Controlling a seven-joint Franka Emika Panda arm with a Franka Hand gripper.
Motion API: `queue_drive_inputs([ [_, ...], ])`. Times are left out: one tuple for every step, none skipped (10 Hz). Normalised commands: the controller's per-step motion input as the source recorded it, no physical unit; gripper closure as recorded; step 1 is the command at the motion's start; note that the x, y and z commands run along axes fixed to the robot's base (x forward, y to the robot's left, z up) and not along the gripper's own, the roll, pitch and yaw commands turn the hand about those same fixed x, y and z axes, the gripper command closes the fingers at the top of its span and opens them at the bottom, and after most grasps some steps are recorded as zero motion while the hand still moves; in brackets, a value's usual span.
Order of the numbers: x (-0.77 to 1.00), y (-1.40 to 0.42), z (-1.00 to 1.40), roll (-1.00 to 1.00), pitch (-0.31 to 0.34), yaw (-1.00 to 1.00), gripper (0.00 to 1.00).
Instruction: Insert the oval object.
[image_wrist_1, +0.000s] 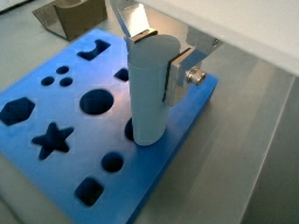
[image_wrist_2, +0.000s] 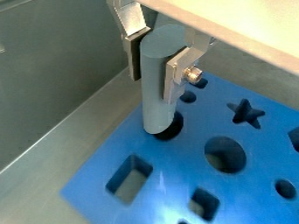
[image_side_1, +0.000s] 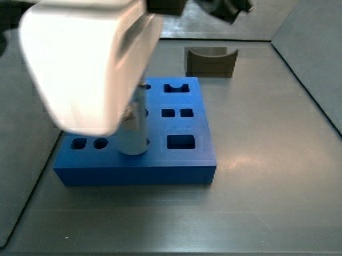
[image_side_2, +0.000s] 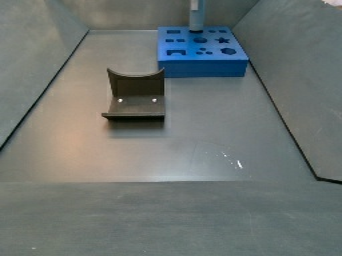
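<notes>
The oval object (image_wrist_1: 149, 92) is a pale grey-blue peg, held upright between my gripper's (image_wrist_1: 158, 59) silver fingers. The gripper is shut on the peg's upper part in both wrist views (image_wrist_2: 156, 66). The peg's lower end (image_wrist_2: 163, 122) sits at the mouth of a dark hole near one edge of the blue block (image_wrist_2: 176, 179). Most of the peg stands above the block. In a side view the peg (image_side_1: 134, 138) stands on the blue block (image_side_1: 140, 160), with the gripper hidden behind the white arm (image_side_1: 87, 70). In a side view the peg (image_side_2: 195, 18) rises from the far block (image_side_2: 201, 52).
The blue block (image_wrist_1: 59, 131) has several shaped holes, among them a star (image_wrist_1: 51, 138) and a round one (image_wrist_1: 97, 102). A dark brown block with a curved notch (image_side_2: 134, 95) lies on the grey floor apart from the blue block, also seen in a side view (image_side_1: 211, 62). Grey walls enclose the floor.
</notes>
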Motion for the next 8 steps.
queue_drive_inputs([
  [-0.06,0.08,-0.13,0.00,0.000,-0.02,1.00],
  [0.00,0.10,-0.16,0.00,0.000,-0.05,1.00],
  [0.15,0.09,-0.15,0.00,0.000,-0.07,1.00],
  [0.15,0.13,-0.22,0.03,0.003,-0.04,1.00],
  [0.00,0.23,-0.21,0.11,0.004,-0.01,1.00],
  [0.00,0.17,-0.24,0.14,0.010,0.00,1.00],
  [0.00,0.07,-0.37,0.07,0.000,0.00,1.00],
  [0.00,0.00,-0.49,0.00,-0.054,0.00,1.00],
])
